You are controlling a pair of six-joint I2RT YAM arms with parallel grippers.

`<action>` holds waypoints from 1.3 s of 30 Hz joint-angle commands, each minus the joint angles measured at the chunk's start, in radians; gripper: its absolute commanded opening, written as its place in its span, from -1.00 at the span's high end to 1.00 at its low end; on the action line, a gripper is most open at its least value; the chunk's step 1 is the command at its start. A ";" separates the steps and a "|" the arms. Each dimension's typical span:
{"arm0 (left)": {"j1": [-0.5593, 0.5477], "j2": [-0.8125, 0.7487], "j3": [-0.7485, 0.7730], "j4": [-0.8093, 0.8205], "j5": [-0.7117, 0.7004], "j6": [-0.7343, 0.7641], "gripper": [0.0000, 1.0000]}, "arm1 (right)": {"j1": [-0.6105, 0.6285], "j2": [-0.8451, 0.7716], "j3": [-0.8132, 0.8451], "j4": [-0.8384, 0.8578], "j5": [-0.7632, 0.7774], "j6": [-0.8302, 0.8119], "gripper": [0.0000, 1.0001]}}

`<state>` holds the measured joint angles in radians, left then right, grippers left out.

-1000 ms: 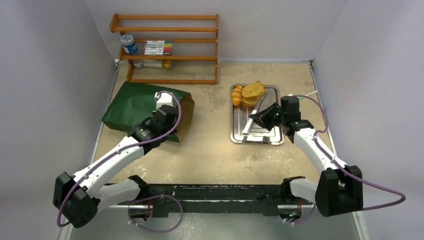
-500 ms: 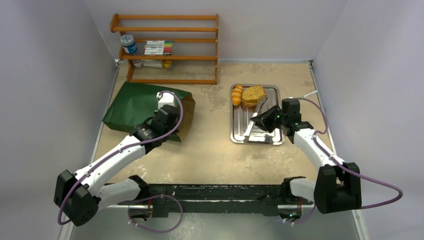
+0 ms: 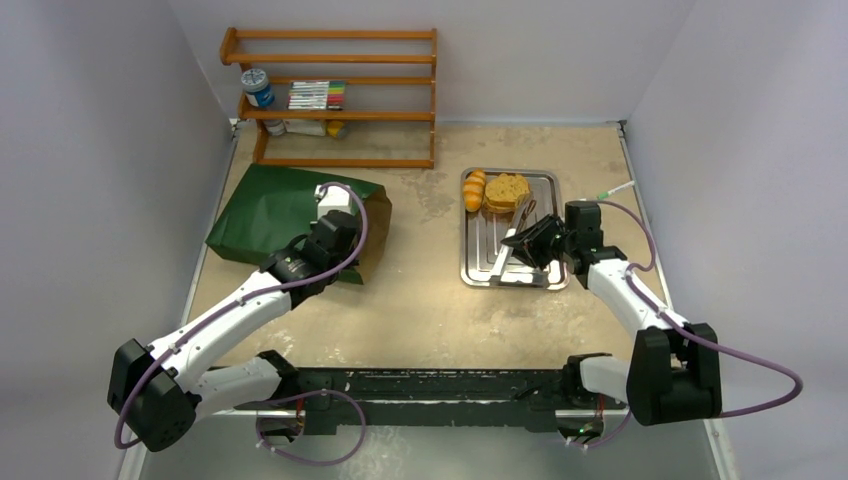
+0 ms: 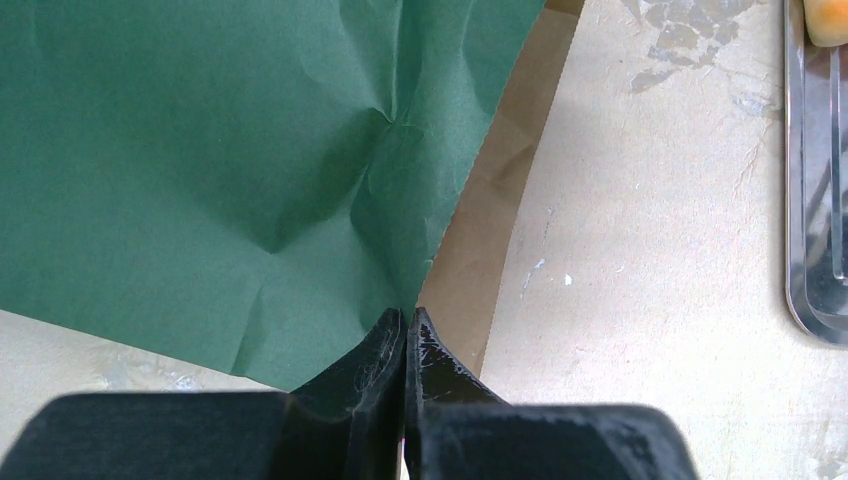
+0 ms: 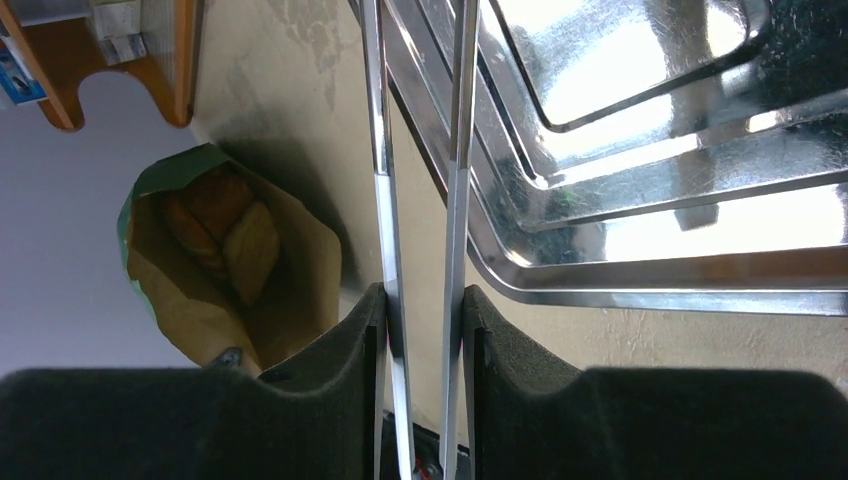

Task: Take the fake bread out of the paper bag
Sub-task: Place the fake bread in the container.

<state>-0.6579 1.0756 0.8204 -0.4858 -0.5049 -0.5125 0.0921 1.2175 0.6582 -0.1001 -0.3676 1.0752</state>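
The dark green paper bag point(image 3: 265, 205) lies on its side at the left, its kraft-lined mouth facing right. My left gripper point(image 3: 340, 250) is shut on the near edge of the mouth; in the left wrist view the fingertips point(image 4: 405, 318) pinch the green paper point(image 4: 220, 150). My right gripper point(image 3: 525, 240) is opening on the long metal tongs point(image 3: 499, 260) over the silver tray point(image 3: 463, 250). A striped orange roll point(image 3: 474, 190) and a stack of brown slices point(image 3: 506, 190) lie at the tray's far end. The right wrist view shows the gripper point(image 5: 420, 300) with both tong arms point(image 5: 458, 150) between its fingers, and more bread point(image 5: 248, 250) inside the bag's open mouth point(image 5: 175, 290).
A wooden shelf point(image 3: 335, 115) with a tin, markers and small items stands at the back. White walls close in the left, back and right. Bare table lies between the bag and the tray point(image 4: 815, 200).
The brown slice, held up at the tongs' tips a second ago, now lies on top of another slice on the tray. The tongs have moved down a little and opened. The left arm has not moved.
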 commanded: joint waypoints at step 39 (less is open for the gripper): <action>-0.042 -0.036 0.020 0.037 -0.027 -0.018 1.00 | -0.008 -0.174 -0.069 -0.051 -0.032 0.000 0.30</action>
<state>-0.6945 1.0664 0.8204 -0.4870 -0.5209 -0.5156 0.0891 1.0771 0.5735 -0.1631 -0.3698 1.0786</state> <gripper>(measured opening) 0.006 0.355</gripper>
